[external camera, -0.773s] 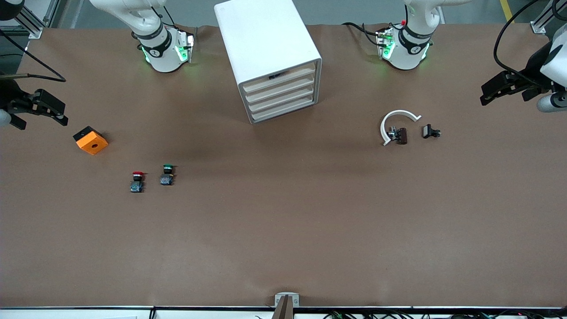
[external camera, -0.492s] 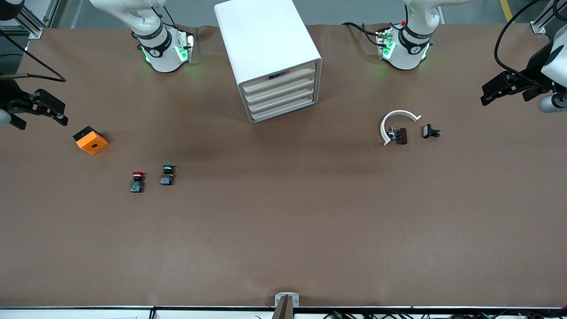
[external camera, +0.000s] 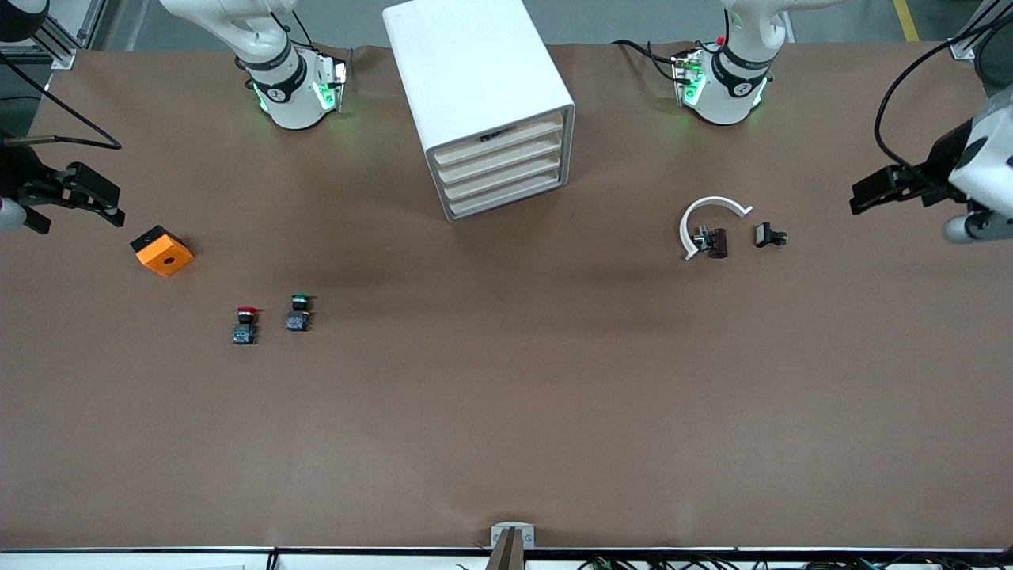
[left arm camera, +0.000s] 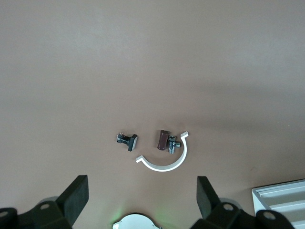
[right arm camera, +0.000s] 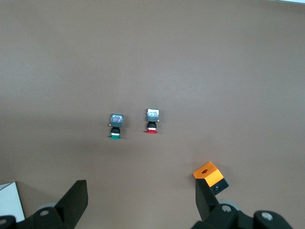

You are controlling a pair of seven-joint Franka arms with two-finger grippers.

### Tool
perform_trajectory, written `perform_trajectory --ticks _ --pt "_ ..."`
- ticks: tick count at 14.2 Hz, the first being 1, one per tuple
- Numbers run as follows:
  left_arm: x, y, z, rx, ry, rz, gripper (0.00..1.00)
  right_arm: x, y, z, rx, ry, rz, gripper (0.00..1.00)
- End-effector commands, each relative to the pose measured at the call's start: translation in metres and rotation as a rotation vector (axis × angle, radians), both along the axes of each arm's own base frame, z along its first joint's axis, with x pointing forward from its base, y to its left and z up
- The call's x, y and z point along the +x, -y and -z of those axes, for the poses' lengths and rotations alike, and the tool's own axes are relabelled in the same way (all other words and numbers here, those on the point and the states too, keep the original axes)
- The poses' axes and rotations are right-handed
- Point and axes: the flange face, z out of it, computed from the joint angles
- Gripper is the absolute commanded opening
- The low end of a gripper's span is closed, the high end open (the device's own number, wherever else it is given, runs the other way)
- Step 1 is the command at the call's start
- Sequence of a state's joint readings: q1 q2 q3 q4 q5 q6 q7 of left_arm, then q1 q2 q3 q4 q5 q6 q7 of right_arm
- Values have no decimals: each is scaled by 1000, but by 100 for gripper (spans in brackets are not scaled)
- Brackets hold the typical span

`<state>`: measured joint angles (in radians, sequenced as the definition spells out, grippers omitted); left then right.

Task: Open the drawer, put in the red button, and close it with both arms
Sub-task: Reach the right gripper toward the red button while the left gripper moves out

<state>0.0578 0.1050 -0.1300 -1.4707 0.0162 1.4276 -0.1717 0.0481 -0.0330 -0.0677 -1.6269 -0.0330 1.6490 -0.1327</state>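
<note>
Two tools held open, nothing gripped: left tool (external camera: 866, 192) over left-arm bench end, right tool (external camera: 95, 194) near orange block (external camera: 162, 251). Red button (external camera: 245, 324) judged light, rigid; best pinched across block body.

A high front camera faced both arm bases across the brown paper-covered table (external camera: 506, 412); each wrist camera looked down from well above, sharing its end.

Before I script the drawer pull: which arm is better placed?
Probably left: the left gripper hangs open nearer the closed drawer. The right gripper, open, suits the red button.
</note>
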Motion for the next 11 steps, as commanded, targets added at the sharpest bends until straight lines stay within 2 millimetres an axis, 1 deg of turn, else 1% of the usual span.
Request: perform_trajectory --ticks 1,3,4,5,6,7,8,9,11 --pt "28 4 37 -3 -38 -4 100 14 -3 17 -30 -35 -13 100" --pt "40 19 67 -8 -71 -22 100 23 -3 35 -31 -65 -14 100" --pt "45 29 85 -4 -96 -69 100 29 -4 49 -32 -90 -11 100" --pt "54 33 108 -14 -125 -143 100 35 -5 67 -32 -119 -11 100" --pt "61 39 137 -25 -174 -240 100 42 -5 81 -33 -141 -12 100" --pt "68 49 153 -18 -188 -301 100 48 -6 95 -35 -152 -13 100" --pt "72 62 172 2 -212 -350 100 54 -7 109 -36 -156 -17 100" --pt "73 71 186 22 -232 -390 100 64 -9 127 -39 -146 -27 100" --pt "72 94 219 77 -280 -499 100 77 -12 158 -41 -141 -34 100"
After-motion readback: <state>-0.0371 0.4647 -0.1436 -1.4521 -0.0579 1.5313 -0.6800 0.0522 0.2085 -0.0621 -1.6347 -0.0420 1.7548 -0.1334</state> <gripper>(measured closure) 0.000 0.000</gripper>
